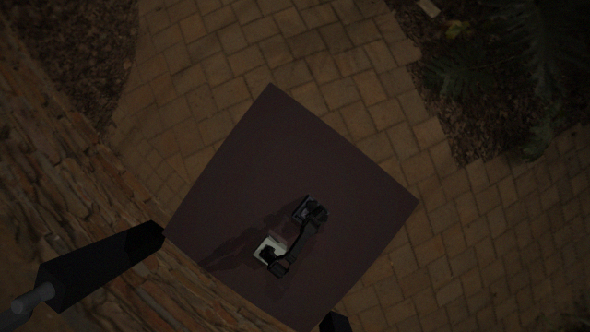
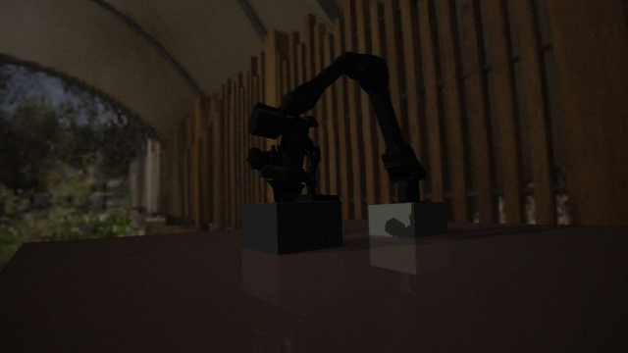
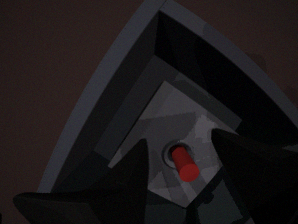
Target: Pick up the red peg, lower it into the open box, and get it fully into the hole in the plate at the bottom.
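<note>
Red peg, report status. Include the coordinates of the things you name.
Hand (image 3: 179, 139) open, fingers apart around peg (image 3: 185, 164), not gripping. Peg's lower end in plate's hole, top sticking out; depth unclear. Nothing seen blocking between peg and fingers.
</note>
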Controlling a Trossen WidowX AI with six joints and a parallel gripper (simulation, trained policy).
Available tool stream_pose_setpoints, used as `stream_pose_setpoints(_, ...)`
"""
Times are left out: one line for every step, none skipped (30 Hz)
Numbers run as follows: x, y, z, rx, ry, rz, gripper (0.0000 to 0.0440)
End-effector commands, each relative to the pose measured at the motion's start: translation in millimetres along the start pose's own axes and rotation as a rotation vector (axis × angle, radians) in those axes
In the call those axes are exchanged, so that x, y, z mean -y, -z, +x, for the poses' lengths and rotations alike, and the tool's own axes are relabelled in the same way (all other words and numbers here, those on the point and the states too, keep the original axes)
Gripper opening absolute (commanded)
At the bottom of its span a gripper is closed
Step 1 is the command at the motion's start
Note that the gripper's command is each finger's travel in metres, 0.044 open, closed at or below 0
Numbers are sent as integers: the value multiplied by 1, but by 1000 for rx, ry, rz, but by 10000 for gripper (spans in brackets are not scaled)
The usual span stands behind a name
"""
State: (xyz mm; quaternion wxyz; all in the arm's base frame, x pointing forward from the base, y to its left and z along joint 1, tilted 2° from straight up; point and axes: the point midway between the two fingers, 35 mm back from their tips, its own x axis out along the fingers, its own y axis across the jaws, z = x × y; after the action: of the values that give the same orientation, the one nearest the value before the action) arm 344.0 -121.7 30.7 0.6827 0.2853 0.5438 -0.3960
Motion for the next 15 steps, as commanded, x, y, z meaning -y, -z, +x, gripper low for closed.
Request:
stream_pose_setpoints(-6,-16,0,26,-7,-10,316)
stream_pose_setpoints(-7,-19,0,31,-7,-14,334)
stream_pose_setpoints(-8,-22,0,35,-7,-17,351)
stream_pose_setpoints(-8,-25,0,40,-6,-21,368)
stream_pose_setpoints(-9,-29,0,44,-6,-24,384)
stream_pose_setpoints(-10,-32,0,49,-5,-27,401)
stream_pose_setpoints(-10,-35,0,53,-5,-29,417)
stream_pose_setpoints(-12,-39,-1,65,-10,-29,440)
stream_pose_setpoints(-13,-43,-2,76,-14,-28,440)
stream_pose_setpoints(-14,-47,-3,87,-18,-26,440)
stream_pose_setpoints(-14,-51,-3,96,-21,-24,440)
stream_pose_setpoints(-14,-55,-4,106,-22,-22,440)
stream_pose_setpoints(-14,-59,-5,116,-24,-20,440)
stream_pose_setpoints(-14,-63,-6,125,-25,-17,440)
stream_pose_setpoints(-14,-66,-7,135,-27,-14,440)
